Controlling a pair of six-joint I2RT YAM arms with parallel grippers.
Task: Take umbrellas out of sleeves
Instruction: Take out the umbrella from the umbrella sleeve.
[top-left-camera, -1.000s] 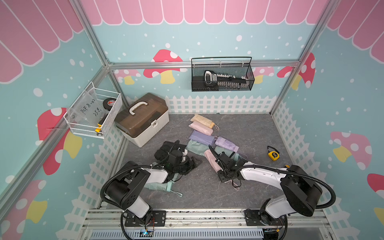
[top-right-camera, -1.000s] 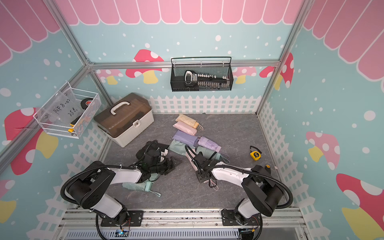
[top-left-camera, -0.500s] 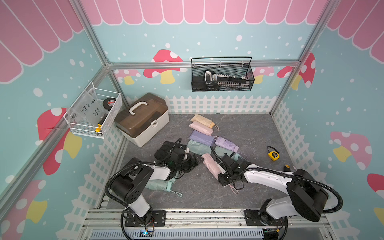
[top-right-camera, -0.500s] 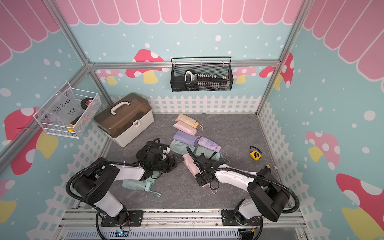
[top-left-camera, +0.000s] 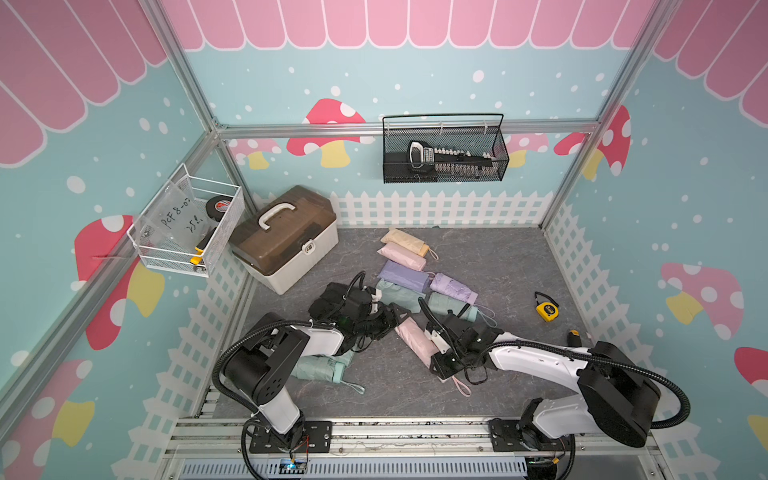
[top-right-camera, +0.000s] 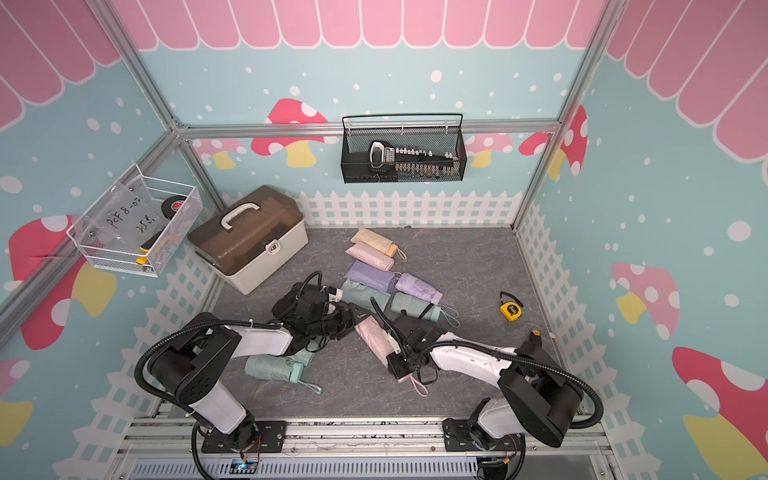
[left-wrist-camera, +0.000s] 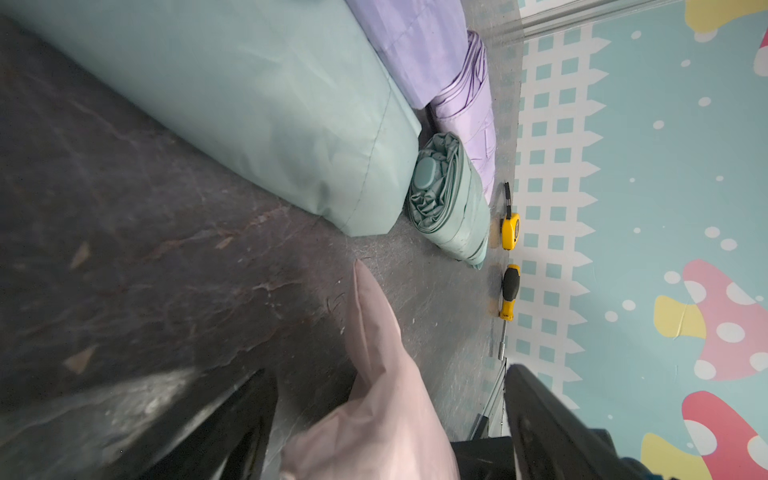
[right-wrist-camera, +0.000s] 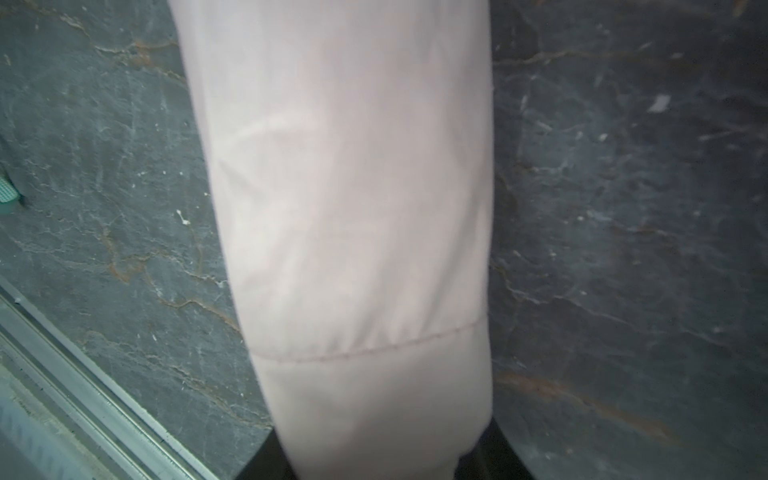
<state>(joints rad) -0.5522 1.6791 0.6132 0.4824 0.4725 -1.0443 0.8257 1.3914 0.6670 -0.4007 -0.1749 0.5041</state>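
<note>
While the right fingers (right-wrist-camera: 498, 461) pinch the mouth end of the pink sleeve (top-left-camera: 415, 338), the left fingers (left-wrist-camera: 548, 415) stand spread, one on either side of the sleeve's pointed closed tip, with a gap to the cloth on both sides. The sleeve is held by the right fingers alone, its tip end raised off the counter (top-left-camera: 498, 257). The pink umbrella is judged still inside: the sleeve looks full, and a pink wrist loop (top-left-camera: 461, 384) trails out behind the right fingers. Step in hand: seize the tip, then draw sleeve and umbrella apart. To do it well, the left fingers should close only on the limp, empty point of cloth, ahead of the umbrella's end; a bite further in would likely clamp the umbrella through the fabric and nothing would slide. The right fingers want a firm hold on the handle end. Pull straight along the sleeve's length, kept low, minding the loop. Beyond the left fingers lie a mint sleeve (left-wrist-camera: 249, 104) and a bare mint umbrella (left-wrist-camera: 449, 199), near enough to be nudged. Against a second ago: the pink sleeve has been drawn back with the right fingers, away from the mint sleeve, and the left fingers have barely moved, their spread much the same.
</note>
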